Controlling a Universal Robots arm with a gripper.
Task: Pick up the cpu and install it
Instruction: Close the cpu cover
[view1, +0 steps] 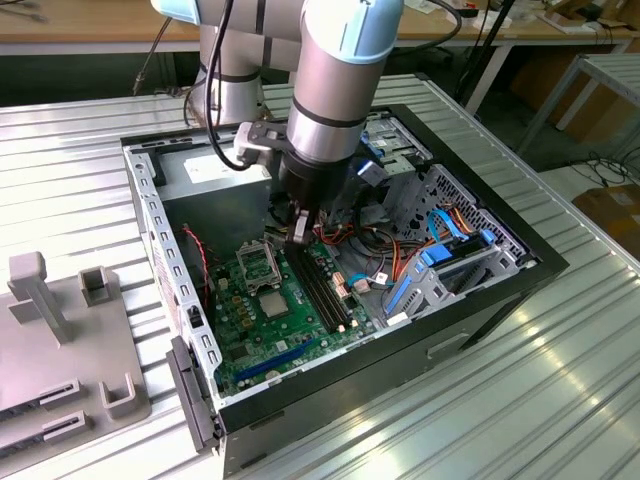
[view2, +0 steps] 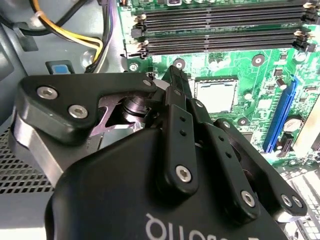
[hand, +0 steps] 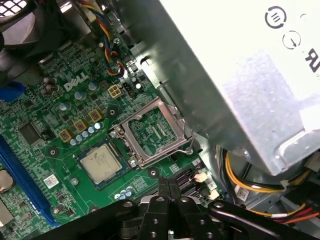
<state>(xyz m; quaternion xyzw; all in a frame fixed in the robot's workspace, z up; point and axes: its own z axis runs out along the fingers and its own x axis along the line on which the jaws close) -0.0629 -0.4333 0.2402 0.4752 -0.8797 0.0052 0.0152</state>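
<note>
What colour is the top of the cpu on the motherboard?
The cpu has a dull silver-grey top, clearest in the first wrist view.

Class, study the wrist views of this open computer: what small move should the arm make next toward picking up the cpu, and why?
Probably a short sideways shift to bring the gripper over the cpu. It is shut and empty, off to one side of the chip, which lies flat on the motherboard beside the open metal frame.
</note>
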